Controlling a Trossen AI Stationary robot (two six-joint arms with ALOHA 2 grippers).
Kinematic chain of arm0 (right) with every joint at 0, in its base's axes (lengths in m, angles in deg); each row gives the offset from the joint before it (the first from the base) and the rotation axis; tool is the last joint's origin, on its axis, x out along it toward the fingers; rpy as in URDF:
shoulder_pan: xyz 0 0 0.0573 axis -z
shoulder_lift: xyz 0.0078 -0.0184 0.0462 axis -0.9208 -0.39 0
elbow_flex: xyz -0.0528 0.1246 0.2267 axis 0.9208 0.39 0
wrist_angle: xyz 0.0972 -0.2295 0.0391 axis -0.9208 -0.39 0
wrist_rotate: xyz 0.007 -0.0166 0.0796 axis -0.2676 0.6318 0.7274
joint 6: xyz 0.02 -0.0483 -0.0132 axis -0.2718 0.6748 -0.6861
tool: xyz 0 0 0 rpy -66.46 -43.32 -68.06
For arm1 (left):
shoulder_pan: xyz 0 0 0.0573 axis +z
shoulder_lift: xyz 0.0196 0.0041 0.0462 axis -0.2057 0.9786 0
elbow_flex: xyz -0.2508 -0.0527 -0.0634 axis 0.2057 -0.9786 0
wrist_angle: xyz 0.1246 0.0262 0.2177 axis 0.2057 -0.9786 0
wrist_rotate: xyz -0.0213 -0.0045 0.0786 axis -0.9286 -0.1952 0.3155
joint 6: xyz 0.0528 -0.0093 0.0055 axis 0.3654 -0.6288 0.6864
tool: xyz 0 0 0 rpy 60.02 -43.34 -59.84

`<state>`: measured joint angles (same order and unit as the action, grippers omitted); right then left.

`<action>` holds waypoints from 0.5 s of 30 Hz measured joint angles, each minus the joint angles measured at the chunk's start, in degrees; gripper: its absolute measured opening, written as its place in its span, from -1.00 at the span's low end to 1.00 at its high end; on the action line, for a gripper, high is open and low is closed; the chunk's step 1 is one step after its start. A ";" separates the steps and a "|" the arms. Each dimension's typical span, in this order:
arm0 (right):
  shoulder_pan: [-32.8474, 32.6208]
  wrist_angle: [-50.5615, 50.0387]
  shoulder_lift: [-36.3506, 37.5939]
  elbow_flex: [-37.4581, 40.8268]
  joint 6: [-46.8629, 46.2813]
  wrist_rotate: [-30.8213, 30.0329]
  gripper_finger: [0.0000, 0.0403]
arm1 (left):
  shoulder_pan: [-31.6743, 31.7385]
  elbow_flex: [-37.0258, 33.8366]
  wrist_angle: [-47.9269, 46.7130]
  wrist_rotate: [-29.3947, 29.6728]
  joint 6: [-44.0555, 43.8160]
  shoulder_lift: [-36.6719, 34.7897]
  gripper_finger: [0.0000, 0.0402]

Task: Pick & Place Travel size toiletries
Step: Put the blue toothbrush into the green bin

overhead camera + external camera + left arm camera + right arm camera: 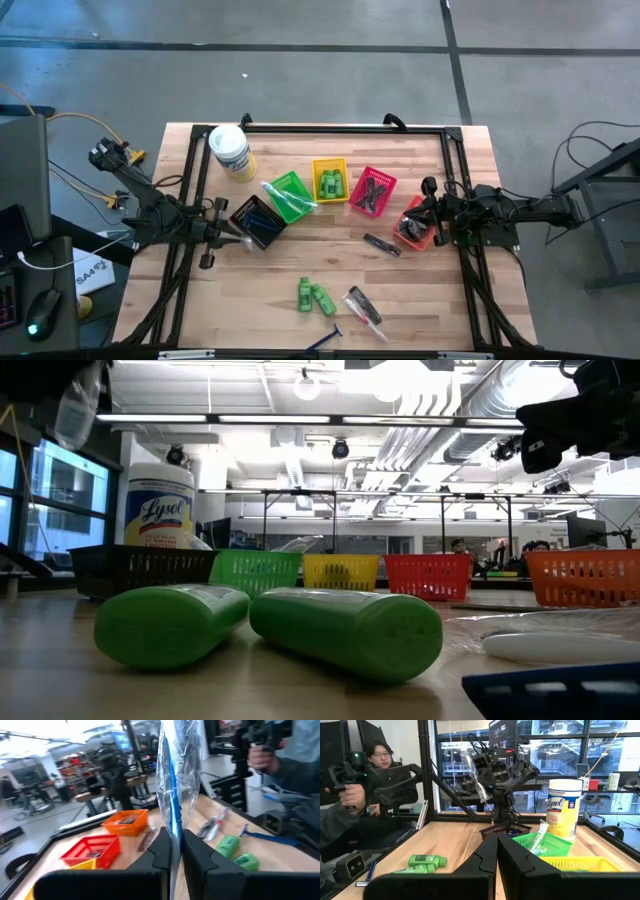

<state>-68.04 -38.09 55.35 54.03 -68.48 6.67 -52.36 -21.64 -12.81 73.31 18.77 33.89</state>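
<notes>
Right now, nearest the table's front edge in the high view, a blue-handled razor (324, 340) lies flat, w/ a clear-wrapped item (364, 308) just beside it and two green mini bottles (315, 296) side by side a bit further in. In the low view those same bottles lie on their sides, caps away from the camera, filling the foreground.

Mid-table, a dark slim item (381, 244) lies loose on the wood, near the orange basket (414, 229). A row of small baskets runs across: black basket (257, 221), green basket (289, 194) w/ a clear-wrapped piece sticking out, yellow basket (330, 180) holding green bottles, red basket (372, 191) holding black combs. The orange basket also has dark items in it.

Your left gripper (176, 845) sits raised above the black basket. Its fingers are pinched nearly together on a clear plastic packet w/ a blue toothbrush inside (175, 780); the packet stands up between the fingertips. The right wrist view shows it dangling from that gripper, well above the table.

Your right gripper (497, 851) waits at the orange basket, fingers fully closed, nothing between them.

Farther back, a white Lysol wipes tub (231, 152) stands upright near the far left corner. Beyond the table, a person (382, 775) sits at the left arm's side, one hand (353, 795) on a dark handheld controller.
</notes>
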 joint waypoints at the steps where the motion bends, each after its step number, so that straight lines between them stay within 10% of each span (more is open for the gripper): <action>1: 0.00 -0.02 0.00 -0.02 0.00 0.00 -0.98 | 0.04 -0.98 0.17 0.54 0.27 -1.29 -0.92; 15: 0.00 -0.44 0.00 -0.02 -0.15 0.16 -0.98 | 0.02 -4.32 -3.00 5.60 0.22 -6.94 -0.92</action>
<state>-68.04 -38.52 55.35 54.01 -68.64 6.83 -52.34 -25.96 -15.81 78.91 18.99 26.95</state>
